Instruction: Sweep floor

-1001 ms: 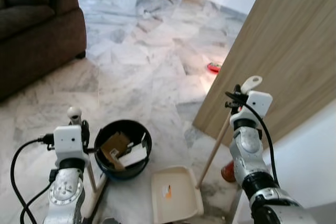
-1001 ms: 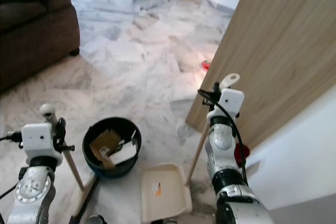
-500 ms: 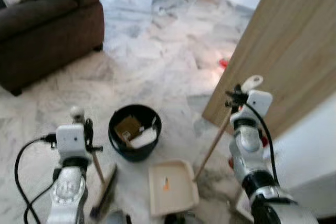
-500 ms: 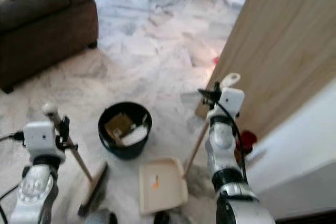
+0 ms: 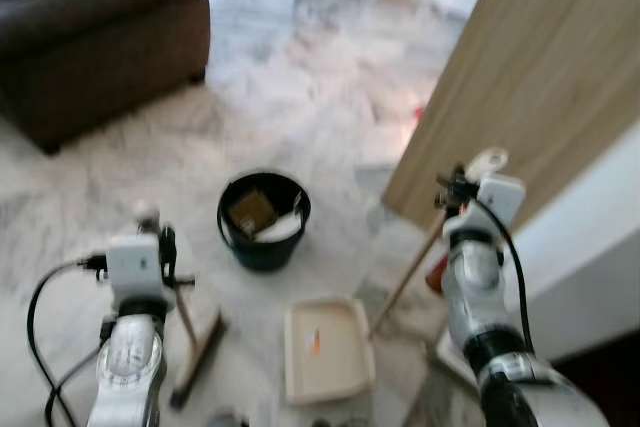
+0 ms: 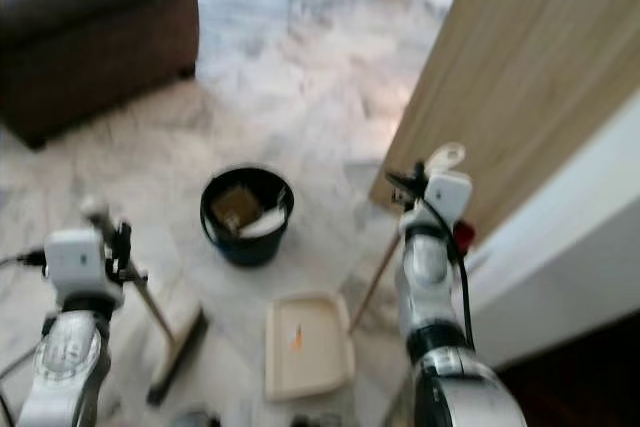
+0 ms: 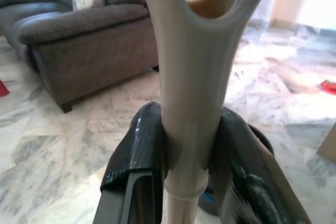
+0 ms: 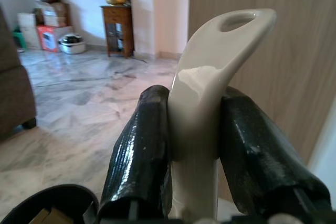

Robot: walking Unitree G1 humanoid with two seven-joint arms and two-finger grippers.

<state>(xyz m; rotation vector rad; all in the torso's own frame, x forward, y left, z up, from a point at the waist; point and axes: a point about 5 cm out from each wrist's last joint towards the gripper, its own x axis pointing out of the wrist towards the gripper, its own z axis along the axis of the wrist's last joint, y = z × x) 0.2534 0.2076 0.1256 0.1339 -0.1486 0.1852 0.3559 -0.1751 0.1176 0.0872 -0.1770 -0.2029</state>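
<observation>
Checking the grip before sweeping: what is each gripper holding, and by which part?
Left gripper clamps the broom near the top of its handle. Right gripper clamps the dustpan at its handle's top end.

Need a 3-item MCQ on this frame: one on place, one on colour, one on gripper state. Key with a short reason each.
1. Where does the cream plastic dustpan tray lie?
A. on the sofa
B. on the marble floor between the two arms
C. inside the bucket

2. What colour is the round bucket holding cardboard scraps?
A. black
B. red
C. white

3. What is the left gripper doing?
A. hanging open
B. shut on the pale broom handle
C. holding the bucket

Answers: 1 B, the tray sits flat on the floor tiles ahead of the robot. 2 A, its wall and rim are black. 3 B, the left wrist view has both black fingers pressed against the handle; the right gripper clamps the cream dustpan handle likewise.
</observation>
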